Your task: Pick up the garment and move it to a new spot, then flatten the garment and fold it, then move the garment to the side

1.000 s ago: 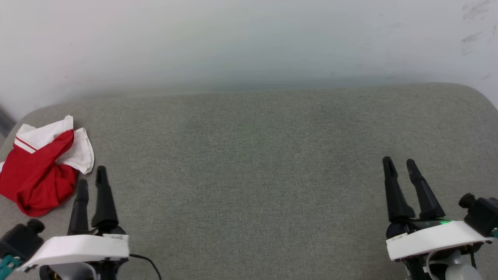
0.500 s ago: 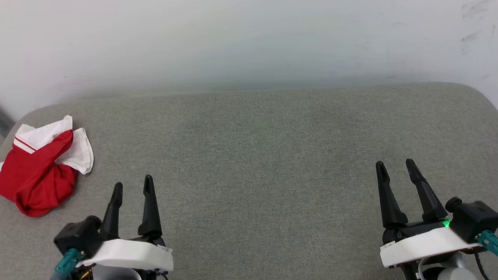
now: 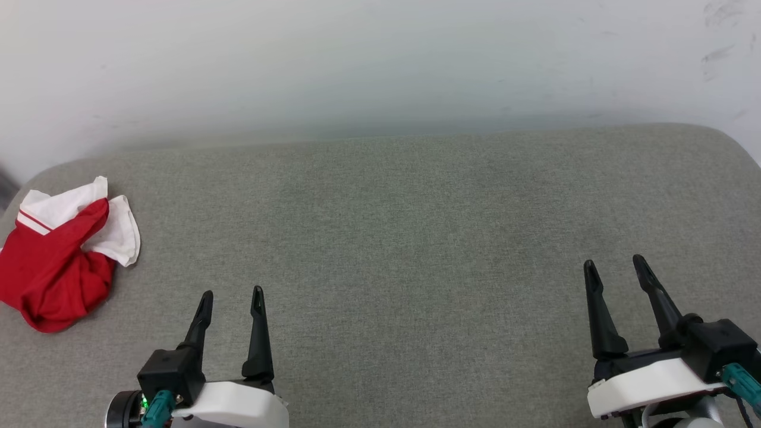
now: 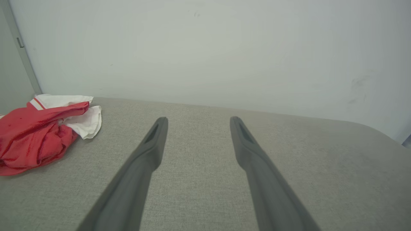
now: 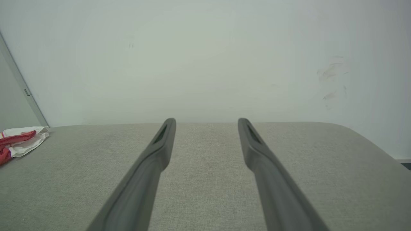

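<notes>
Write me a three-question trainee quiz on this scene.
1. True or false: the crumpled red-and-white fabric jersey is folded flat.
2. In the head view, where does the jersey lie on the grey upholstered cushion? A) far left B) centre C) far right
3. Fill in: the left gripper and right gripper both have their fingers ___.
Key: 1 false; 2 A; 3 open, holding nothing.
</notes>
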Available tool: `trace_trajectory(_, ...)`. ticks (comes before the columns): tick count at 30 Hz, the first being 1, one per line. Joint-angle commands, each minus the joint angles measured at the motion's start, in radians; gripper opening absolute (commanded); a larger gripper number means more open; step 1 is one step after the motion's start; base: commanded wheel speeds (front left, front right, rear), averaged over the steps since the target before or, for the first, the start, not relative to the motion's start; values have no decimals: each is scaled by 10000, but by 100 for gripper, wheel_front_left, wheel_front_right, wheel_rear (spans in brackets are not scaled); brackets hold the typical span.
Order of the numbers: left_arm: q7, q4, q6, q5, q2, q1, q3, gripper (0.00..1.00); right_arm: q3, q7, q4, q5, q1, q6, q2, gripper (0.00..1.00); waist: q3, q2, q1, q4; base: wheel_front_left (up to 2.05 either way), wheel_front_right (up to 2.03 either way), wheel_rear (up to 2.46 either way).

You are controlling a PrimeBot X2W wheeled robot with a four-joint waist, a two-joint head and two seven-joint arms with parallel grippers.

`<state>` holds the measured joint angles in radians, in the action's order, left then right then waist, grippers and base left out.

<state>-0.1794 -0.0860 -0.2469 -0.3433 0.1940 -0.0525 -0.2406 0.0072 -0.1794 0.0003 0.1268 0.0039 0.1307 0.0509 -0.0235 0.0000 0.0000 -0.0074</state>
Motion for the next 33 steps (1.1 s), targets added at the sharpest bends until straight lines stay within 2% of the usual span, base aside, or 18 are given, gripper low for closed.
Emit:
trace_trajectory(1,-101,-55,-84,290,122,95,-99,100,10,-98,-99,-336,5,0,-7,100,-18,0,0,-9,0,0,0)
trace_trajectory(6,-212,-52,-172,690,225,143,-364,100,75,-207,-187,-718,-10,0,-8,100,-86,0,0,-31,0,0,0)
trace_trajectory(11,-318,-239,81,626,17,73,-183,100,100,-319,-274,-629,-13,0,-8,100,-154,0,0,-47,0,0,0)
trace_trajectory(14,-379,-391,465,614,-225,-73,184,100,108,-375,-329,-411,26,-1,-9,100,-179,0,0,-55,0,0,0)
trace_trajectory(24,-576,-250,2253,1265,-1111,-484,1550,100,-27,-584,-127,-201,198,-1,-10,100,-195,0,0,-89,0,0,0)
trace_trajectory(28,-655,-75,2694,1699,-1292,-563,1817,100,9,-657,20,-349,230,-1,-10,100,-201,0,0,-100,0,0,0)
trace_trajectory(33,-747,98,2960,2186,-1391,-613,1984,100,53,-746,105,-574,253,-1,-11,100,-224,0,0,-115,0,0,0)
